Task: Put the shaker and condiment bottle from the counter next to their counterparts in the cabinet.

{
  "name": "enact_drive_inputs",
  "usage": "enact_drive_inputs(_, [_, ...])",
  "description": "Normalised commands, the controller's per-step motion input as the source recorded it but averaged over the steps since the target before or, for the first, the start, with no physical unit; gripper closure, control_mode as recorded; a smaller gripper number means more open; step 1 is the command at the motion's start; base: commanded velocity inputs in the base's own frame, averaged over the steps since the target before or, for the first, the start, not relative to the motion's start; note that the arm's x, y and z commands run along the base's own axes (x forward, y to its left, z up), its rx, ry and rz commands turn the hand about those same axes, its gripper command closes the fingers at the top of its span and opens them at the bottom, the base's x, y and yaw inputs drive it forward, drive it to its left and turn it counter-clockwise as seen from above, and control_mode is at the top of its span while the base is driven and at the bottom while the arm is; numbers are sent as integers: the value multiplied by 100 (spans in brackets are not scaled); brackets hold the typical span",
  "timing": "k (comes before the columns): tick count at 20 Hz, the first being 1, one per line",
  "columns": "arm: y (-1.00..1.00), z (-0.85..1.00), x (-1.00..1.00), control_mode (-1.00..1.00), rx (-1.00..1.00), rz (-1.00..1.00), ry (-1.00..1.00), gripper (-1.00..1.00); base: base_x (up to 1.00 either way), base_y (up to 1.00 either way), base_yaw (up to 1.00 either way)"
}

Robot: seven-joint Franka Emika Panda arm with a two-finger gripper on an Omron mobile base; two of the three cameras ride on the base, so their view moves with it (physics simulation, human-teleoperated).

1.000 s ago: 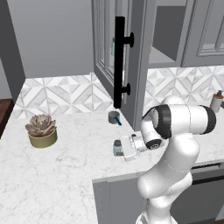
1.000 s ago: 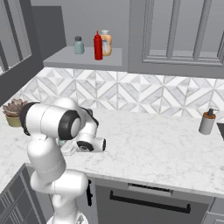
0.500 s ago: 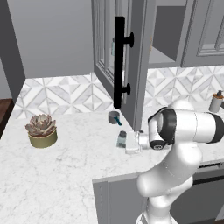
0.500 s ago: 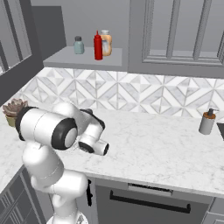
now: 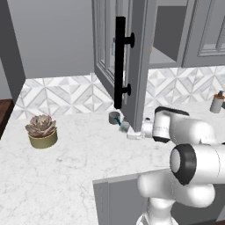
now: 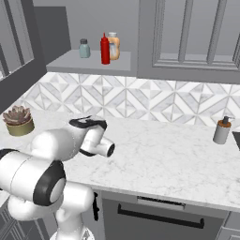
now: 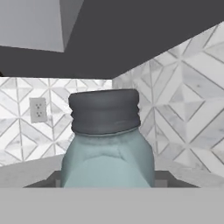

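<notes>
Gripper [image 5: 128, 132] closed around shaker [image 7: 107, 144] (grey cup [image 5: 114, 117] just beside).

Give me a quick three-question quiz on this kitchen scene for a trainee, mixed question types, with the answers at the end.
1. True or false: the cabinet door with the black bar handle stands open.
2. Multiple choice: the jar close in front of the hand camera has a cap that is A) red, B) grey, C) orange.
3. Short answer: in the left base view, what sits on the counter far to the left?

Key: 1 true; 2 B; 3 a potted plant.
</notes>
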Motion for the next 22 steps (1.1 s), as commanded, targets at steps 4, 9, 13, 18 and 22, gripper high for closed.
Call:
enact_drive_inputs(4, [-2,73,0,-100,0,-16,0,100,0,0,0])
enact_drive_inputs(9, [-4,66,0,-100,0,-19,0,100,0,0,0])
enact_drive_inputs(13, [-20,59,0,-100,2,-18,0,100,0,0,0])
enact_drive_inputs(18, [-18,71,-1,-100,5,-19,2,100,0,0,0])
enact_drive_inputs(22, [-27,72,-8,-100,7,-19,3,100,0,0,0])
